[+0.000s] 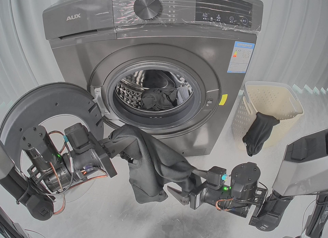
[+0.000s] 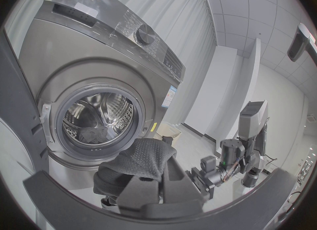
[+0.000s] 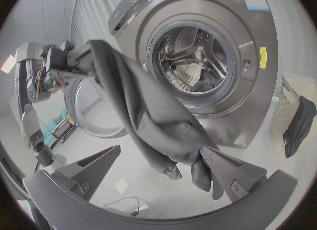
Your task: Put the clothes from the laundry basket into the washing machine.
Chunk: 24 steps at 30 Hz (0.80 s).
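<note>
One dark garment (image 1: pixel 153 163) is being carried toward the washing machine (image 1: pixel 153 43). The step is judged to be done well if the cloth is raised above the lip of the opening before it is pushed in, so that the hanging folds are not dragged over the open door (image 1: pixel 44 102) on the left or caught on the seal. Release is best made only once most of the cloth is inside the drum (image 1: pixel 130 91), where another dark piece (image 1: pixel 159 98) is already seen. The garment's upper left end is pinched by the left gripper (image 1: pixel 110 146), whose fingers are pressed together on the cloth just below the opening's lower left edge. From that grip the garment is draped down and to the right, and its lower end is laid over one finger of the right gripper (image 1: pixel 186 184), whose fingers are spread and not clamped on it. Farther right, a third dark piece (image 1: pixel 259 132) is hung over the rim of the laundry basket (image 1: pixel 244 112).
</note>
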{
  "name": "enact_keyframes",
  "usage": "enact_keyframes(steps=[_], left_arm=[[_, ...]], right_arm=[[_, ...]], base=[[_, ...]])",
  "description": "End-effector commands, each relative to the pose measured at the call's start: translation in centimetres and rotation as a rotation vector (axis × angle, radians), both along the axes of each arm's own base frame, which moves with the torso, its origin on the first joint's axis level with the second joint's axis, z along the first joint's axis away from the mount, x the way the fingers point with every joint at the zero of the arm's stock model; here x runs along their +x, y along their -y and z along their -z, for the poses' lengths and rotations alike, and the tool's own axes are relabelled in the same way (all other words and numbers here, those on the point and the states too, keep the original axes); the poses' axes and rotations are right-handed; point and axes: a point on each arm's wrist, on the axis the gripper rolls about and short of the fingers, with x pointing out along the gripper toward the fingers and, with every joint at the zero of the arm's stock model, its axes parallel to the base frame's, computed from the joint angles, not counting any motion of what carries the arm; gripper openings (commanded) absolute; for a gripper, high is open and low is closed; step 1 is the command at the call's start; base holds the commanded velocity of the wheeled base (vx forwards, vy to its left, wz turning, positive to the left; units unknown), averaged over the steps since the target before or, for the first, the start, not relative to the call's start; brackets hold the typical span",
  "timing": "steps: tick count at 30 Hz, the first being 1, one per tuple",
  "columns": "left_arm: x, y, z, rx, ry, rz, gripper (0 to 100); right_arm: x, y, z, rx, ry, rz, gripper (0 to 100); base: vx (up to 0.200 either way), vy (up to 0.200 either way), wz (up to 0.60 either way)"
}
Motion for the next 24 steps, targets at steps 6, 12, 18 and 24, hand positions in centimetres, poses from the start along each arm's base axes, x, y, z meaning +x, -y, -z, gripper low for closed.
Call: enact_keyframes(steps=[6, 12, 18, 24], left_arm=[[0.4, 0.2, -0.6, -0.016, 0.026, -0.021, 0], [0.3, 0.4, -0.6, -0.013, 0.031, -0.035, 0], [0.6, 1.2, -1.0, -0.039, 0.040, -0.120, 0], [0.9, 1.4, -1.3, -0.052, 0.048, -0.150, 0]], right_arm=[[-2.6, 1.3, 3.1, -0.105, -0.116, -0.092, 100], [-1.9, -0.2, 3.2, -0.078, -0.087, -0.106, 100], [-0.7, -2.4, 1.8, 0.000, -0.009, -0.117, 100], [-1.0, -3.5, 1.4, 0.026, 0.013, -0.149, 100]], base=[[0.000, 0.000, 0.00], [0.000, 0.000, 0.00], [0.000, 0.000, 0.00], [0.000, 0.000, 0.00]])
